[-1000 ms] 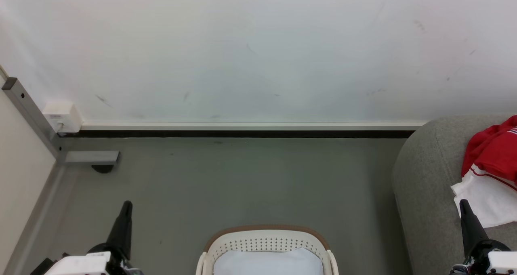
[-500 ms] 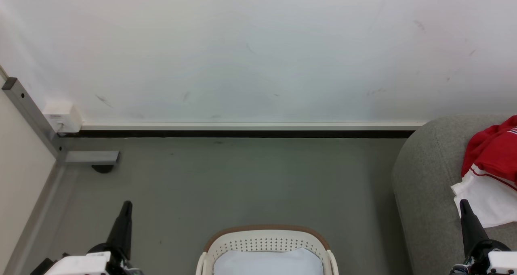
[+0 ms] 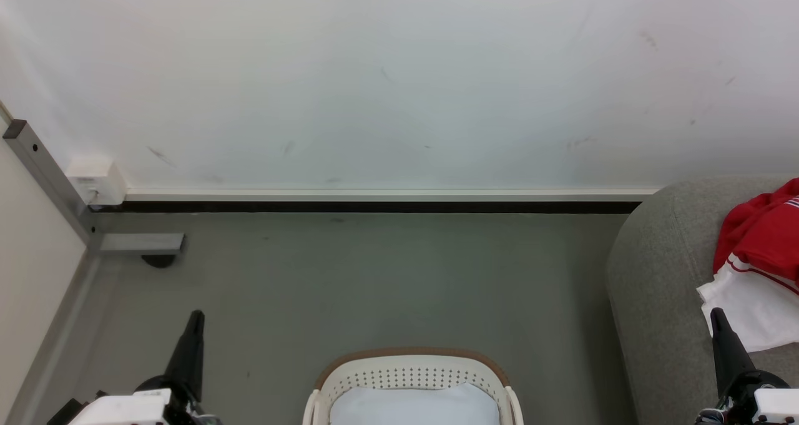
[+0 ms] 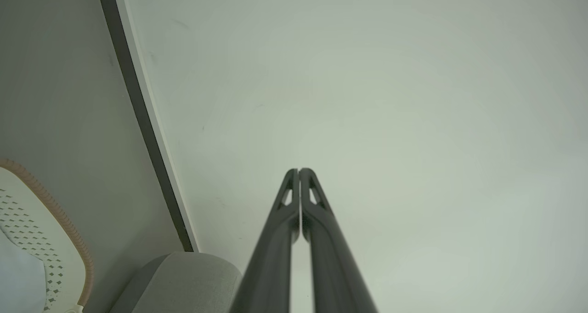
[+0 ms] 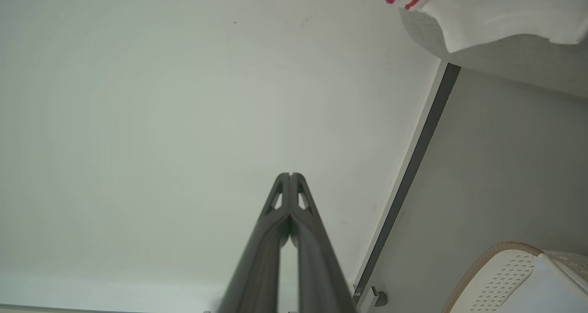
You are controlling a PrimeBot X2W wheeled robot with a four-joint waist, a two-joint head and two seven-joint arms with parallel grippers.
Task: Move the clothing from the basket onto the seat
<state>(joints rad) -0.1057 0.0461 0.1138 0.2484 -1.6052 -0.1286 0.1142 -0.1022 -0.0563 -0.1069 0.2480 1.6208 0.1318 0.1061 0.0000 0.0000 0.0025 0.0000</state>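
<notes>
**Head view:** The clothing (image 3: 758, 244) lies on the seat (image 3: 655, 275). The basket (image 3: 412, 370) stands on the floor, showing pale lining cloth (image 3: 415, 406); its near half is cut off. The left gripper (image 3: 196, 316) and right gripper (image 3: 716, 314) hold nothing.

**Left wrist view:** Fingers pressed together.

**Right wrist view:** Fingers pressed together.

**Hazard:** The right gripper appears just beside the white fabric, so a sideways move could snag it and drag it off the seat. A garment in the basket's unseen half could be missed.

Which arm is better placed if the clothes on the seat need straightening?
Probably right: the right pincer, shut, shows at the clothes on the seat; the left pincer is beyond the basket.
</notes>
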